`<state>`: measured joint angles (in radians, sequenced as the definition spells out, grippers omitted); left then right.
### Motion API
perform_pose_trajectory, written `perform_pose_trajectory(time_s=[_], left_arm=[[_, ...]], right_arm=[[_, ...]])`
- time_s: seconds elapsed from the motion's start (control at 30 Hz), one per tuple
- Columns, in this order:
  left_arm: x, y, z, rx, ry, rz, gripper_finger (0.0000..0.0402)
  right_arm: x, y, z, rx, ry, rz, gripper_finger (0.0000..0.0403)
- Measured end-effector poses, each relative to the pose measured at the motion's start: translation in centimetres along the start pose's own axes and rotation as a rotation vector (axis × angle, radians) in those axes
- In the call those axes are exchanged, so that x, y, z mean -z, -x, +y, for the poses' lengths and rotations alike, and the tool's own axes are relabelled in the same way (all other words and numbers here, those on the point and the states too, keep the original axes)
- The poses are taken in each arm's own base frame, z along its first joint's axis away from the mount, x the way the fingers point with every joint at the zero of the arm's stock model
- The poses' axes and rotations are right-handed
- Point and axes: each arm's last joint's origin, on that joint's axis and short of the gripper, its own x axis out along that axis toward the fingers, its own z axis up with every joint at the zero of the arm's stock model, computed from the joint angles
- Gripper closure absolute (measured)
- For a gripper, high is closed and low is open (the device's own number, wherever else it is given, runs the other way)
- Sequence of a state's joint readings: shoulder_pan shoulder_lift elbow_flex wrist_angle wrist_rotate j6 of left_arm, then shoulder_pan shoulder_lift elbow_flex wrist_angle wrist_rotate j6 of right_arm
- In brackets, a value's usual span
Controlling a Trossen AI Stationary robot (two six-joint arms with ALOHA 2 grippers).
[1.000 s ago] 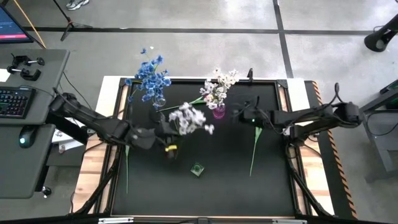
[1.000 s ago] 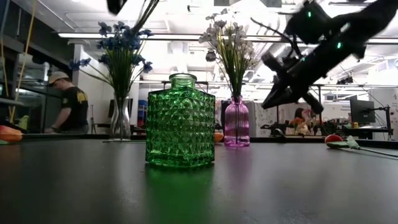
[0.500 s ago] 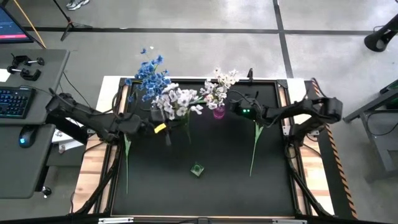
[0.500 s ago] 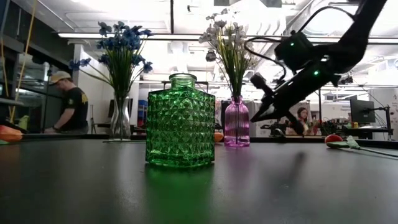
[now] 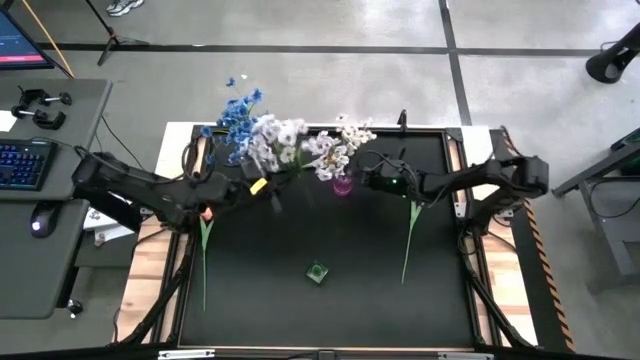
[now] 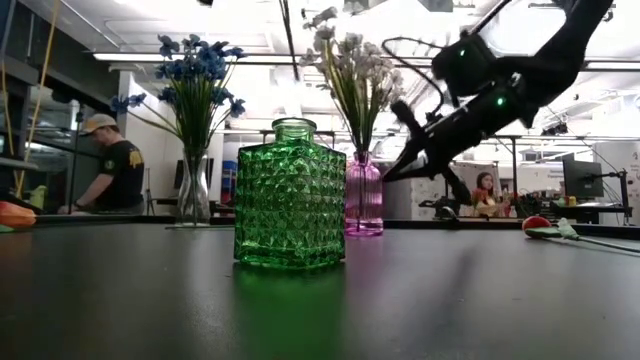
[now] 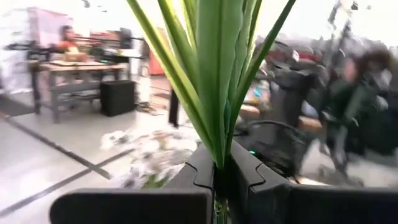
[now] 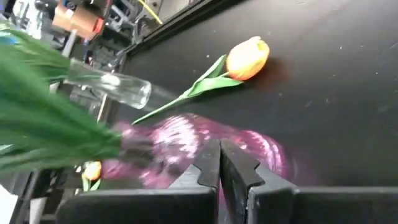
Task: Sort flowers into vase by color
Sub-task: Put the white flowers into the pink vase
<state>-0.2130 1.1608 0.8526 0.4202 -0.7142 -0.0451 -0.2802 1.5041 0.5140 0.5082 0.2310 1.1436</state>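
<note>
Behind my black tabletop [image 6: 420,300] a person [image 6: 112,165] stands in the workshop. Near the clear vase [image 6: 291,194], my left gripper [image 7: 219,177] jaws clamp a white flower stem [image 5: 283,141]; my right gripper [image 8: 219,163], jaws shut empty, presses the pink vase [image 6: 364,196].

No writing, label, brand, number or sign can be read anywhere — not on the ribbed green glass vase [image 6: 290,194], the slim pink glass vase [image 6: 364,194] or the clear glass vase [image 6: 193,190]. The red-lit monitor screen [image 5: 20,42] at the desk shows some marks, but they are too small to make out.
</note>
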Motion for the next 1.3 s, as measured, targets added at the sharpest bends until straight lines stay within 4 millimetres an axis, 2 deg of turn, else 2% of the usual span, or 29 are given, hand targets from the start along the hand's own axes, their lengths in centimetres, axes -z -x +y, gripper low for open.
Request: perform_pose_trajectory(time_s=[0.2,0.37,0.53,0.7,0.87,1.0,1.1,1.3], left_arm=[[4.8,1.4,2.6,-0.071,0.29,-0.175,0.0401],[8.0,2.8,4.2,-0.336,0.414,-0.194,0.0401],[10.0,2.2,4.3,-0.48,0.491,-0.194,0.0401],[12.4,0.7,4.5,-0.569,0.603,-0.222,0.0401],[12.3,-2.3,4.0,-0.579,0.595,-0.229,0.0401],[11.1,-4.9,2.7,-0.508,0.477,-0.197,0.0401],[10.2,-6.2,2.2,-0.524,0.38,-0.19,0.0401],[9.8,-7.8,3.5,-0.568,0.409,-0.228,0.0401]], right_arm=[[-0.8,3.2,1.8,-0.038,0.053,0.006,0.0403],[-1.5,6.0,3.3,-0.102,0.049,-0.057,0.0403],[-2.1,7.9,4.3,-0.145,0.024,-0.163,0.0403],[-2.3,8.3,4.4,-0.141,0.018,-0.193,0.0403],[-2.2,8.3,4.4,-0.141,0.013,-0.189,0.0403],[-2.0,8.4,4.5,-0.143,0.017,-0.18,0.0403],[-1.8,8.4,4.5,-0.146,0.02,-0.175,0.0403],[-1.7,8.4,4.6,-0.148,0.022,-0.171,0.0403]])
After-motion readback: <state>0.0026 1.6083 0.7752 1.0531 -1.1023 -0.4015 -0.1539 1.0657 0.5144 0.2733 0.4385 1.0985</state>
